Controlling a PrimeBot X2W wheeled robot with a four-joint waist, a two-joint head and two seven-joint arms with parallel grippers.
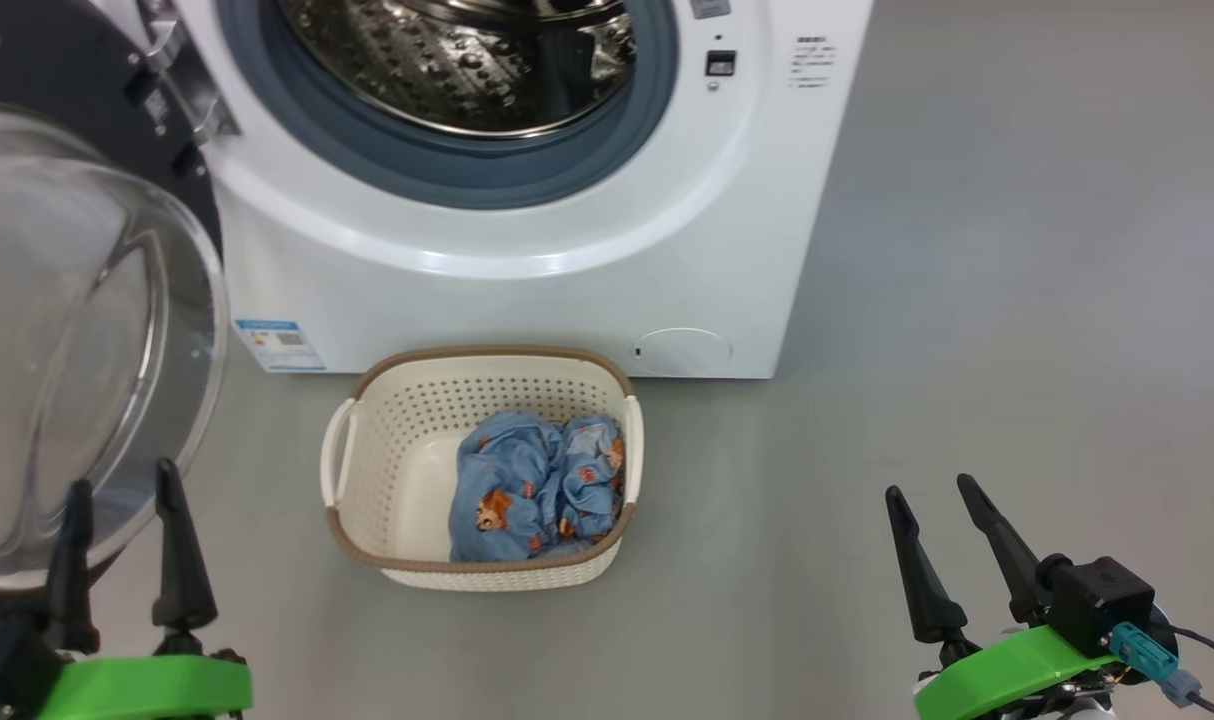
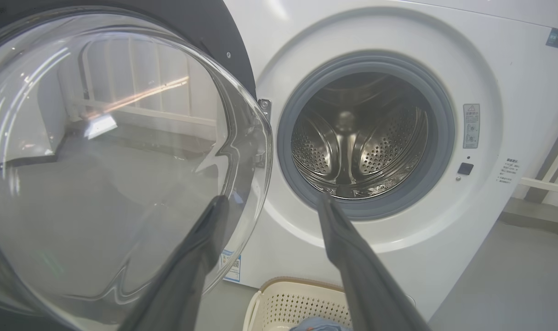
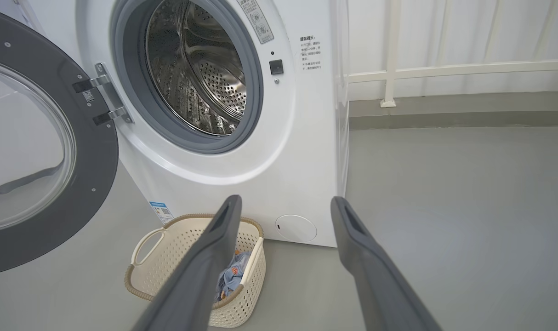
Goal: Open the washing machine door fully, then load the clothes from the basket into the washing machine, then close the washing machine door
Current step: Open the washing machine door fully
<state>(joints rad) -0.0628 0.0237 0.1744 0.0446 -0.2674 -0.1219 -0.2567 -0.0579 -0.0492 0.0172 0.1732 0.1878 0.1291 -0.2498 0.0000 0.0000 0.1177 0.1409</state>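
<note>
Running off left edge: washing machine door (image 1: 77,330).

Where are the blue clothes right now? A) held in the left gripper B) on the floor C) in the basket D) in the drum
C: the clothes lie bunched against the right side of the basket, which sits in front of the washer.
</note>
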